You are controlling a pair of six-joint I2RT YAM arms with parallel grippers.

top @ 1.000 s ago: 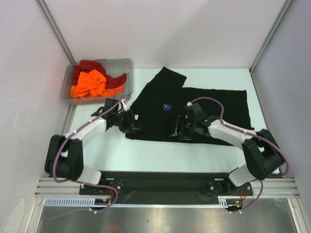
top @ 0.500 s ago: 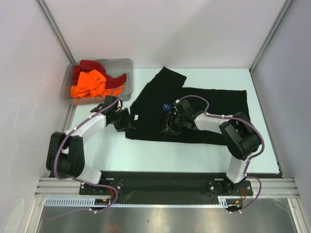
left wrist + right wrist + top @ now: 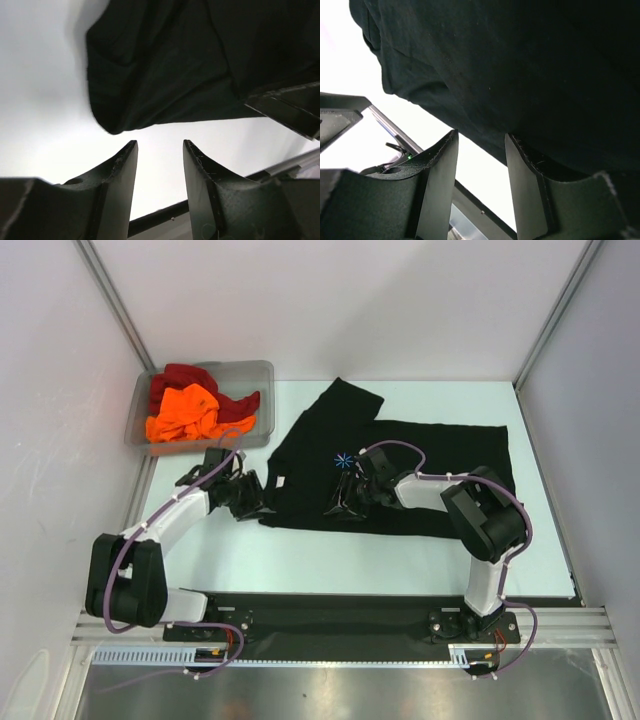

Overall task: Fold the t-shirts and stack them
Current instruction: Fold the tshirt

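Black t-shirt (image 3: 440, 445) lay spread over the table (image 3: 300, 555) in the top view, its light-blue starburst mark (image 3: 343, 461) facing up. The orange t-shirt (image 3: 185, 412) and the dark red t-shirt (image 3: 182, 374) sat crumpled together in the clear bin (image 3: 255, 366) at the far left, the red one partly buried under the orange. The left gripper (image 3: 262, 498) was at the black shirt's near-left edge. The right gripper (image 3: 335, 504) was on the cloth just on the near side of the mark. Both were dark against black cloth, so their jaws could not be read from above.

From the left wrist, the left gripper (image 3: 159, 145) stood with its fingers (image 3: 125, 160) apart, bare table between them and nothing held. The rounded edge of the black t-shirt (image 3: 175, 65) lay just past the tips. A dark hard-edged part (image 3: 290, 107) at the right was cut off by the frame.

From the right wrist, the right gripper (image 3: 481, 137) gaped too, bright table showing in the gap. The black t-shirt (image 3: 520, 60) filled most of the picture, and whether the tips touched it could not be told.
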